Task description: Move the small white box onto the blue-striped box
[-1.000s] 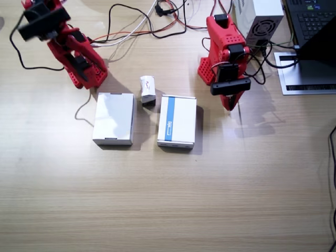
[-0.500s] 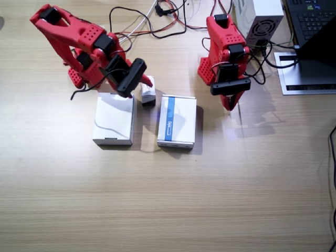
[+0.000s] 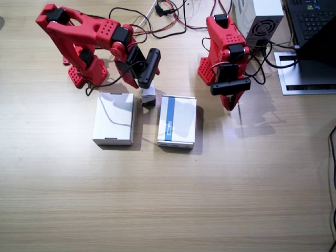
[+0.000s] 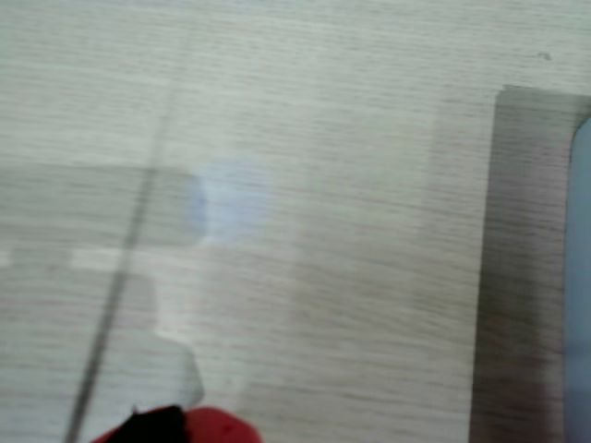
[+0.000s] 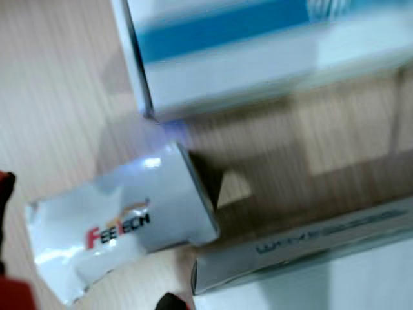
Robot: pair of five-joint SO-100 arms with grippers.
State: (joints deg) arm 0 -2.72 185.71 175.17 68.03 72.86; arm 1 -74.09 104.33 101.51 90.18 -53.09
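The small white box, with red print and a dark end, lies between the plain white flat box and the blue-striped box. My right gripper hangs open just over its far end and does not hold it. In a wrist view the small white box lies slanted below the blue-striped box, with a red fingertip at the left edge. My left gripper points down at the table, shut and empty, right of the striped box.
Cables run along the back edge between the arm bases. A grey power unit, a laptop and a silver metal plate crowd the back right corner. A wrist view shows blurred tabletop.
My right arm has unfolded from its base and swung over to the small white box, its gripper now just above it. The boxes and the left arm have not moved.
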